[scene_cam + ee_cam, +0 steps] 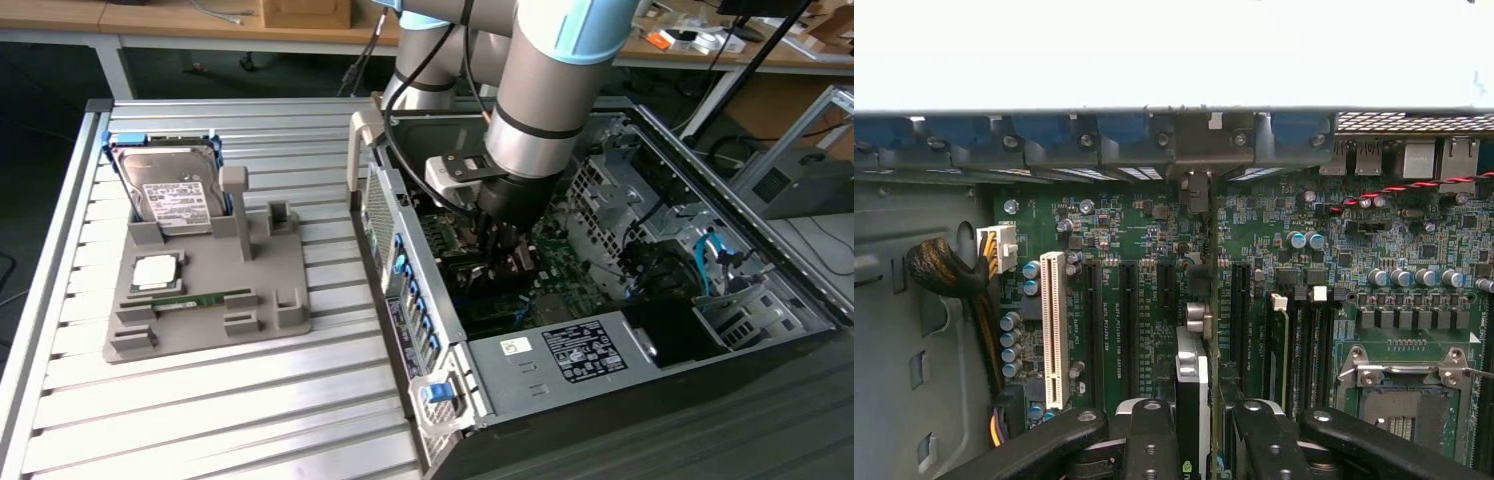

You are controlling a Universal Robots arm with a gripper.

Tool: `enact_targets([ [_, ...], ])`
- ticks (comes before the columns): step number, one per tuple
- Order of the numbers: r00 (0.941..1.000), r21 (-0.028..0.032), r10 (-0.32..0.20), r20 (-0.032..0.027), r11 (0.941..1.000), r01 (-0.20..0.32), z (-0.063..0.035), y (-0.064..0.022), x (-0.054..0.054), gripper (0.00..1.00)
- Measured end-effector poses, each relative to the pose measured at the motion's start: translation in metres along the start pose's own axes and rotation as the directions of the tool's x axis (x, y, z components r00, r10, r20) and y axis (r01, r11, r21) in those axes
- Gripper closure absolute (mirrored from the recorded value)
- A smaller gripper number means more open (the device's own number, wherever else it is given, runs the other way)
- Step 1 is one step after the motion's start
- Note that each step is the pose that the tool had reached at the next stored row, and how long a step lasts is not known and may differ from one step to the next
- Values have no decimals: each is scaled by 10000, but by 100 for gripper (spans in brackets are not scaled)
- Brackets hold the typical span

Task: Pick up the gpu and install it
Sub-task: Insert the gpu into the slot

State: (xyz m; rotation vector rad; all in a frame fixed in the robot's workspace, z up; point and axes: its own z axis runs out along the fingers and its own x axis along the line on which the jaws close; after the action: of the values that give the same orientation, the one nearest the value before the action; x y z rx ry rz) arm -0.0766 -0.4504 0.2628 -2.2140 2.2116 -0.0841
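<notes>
jaws (1194, 440) pinching gpu (1192, 375) edge-on, down inside computer case (747, 300), card above motherboard (1144, 250) slots

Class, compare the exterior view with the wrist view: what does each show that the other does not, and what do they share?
Exterior view alone: the arm reaching down into the open computer case, and beside it, on the slatted table, a grey holder with a hard drive, a chip and a green memory stick.

Wrist view alone: the white slot, the black slots and the empty processor socket, seen close.

Both: the gripper shut on the gpu, held edge-on above the green motherboard.
</notes>
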Motion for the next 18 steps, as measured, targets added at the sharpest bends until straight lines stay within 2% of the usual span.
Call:
enact_targets([
  [18, 10000, 0, -2, 2, 10000, 2, 7, 6, 0, 73],
])
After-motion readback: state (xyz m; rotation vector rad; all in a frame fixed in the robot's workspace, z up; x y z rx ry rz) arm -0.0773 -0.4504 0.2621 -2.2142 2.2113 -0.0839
